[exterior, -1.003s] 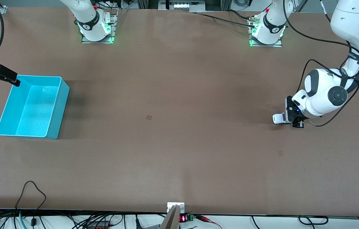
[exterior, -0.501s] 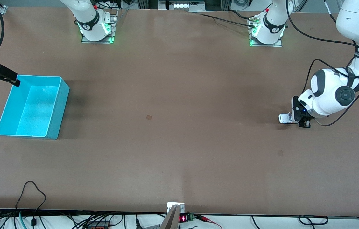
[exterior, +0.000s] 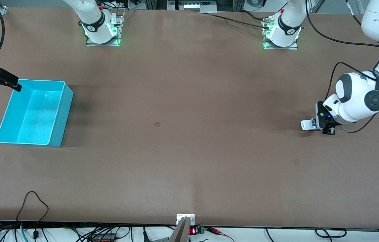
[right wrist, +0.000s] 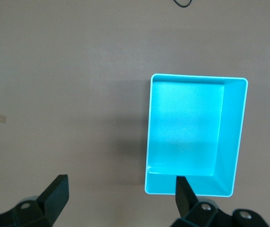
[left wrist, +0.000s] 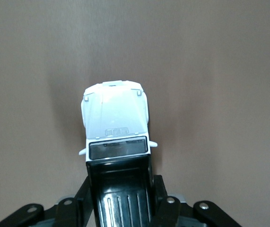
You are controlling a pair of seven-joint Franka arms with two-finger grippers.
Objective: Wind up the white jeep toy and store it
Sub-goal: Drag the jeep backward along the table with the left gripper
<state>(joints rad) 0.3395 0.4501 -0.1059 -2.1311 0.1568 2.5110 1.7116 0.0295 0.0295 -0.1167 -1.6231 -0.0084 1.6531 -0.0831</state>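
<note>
The white jeep toy (exterior: 307,124) sits on the table at the left arm's end, its white hood pointing toward the right arm's end. In the left wrist view the jeep (left wrist: 115,124) shows a white hood and a glossy black rear. My left gripper (exterior: 324,127) is shut on the jeep's black rear section, low at the table. My right gripper (exterior: 8,80) hangs open and empty over the rim of the turquoise bin (exterior: 60,111), which also shows in the right wrist view (right wrist: 234,137).
The turquoise bin is empty and stands at the right arm's end of the table. Small marks (exterior: 157,124) lie on the brown tabletop. Cables (exterior: 35,208) run along the table edge nearest the front camera.
My left gripper has dragged the jeep along the table toward the left arm's end. The right arm has not moved.
</note>
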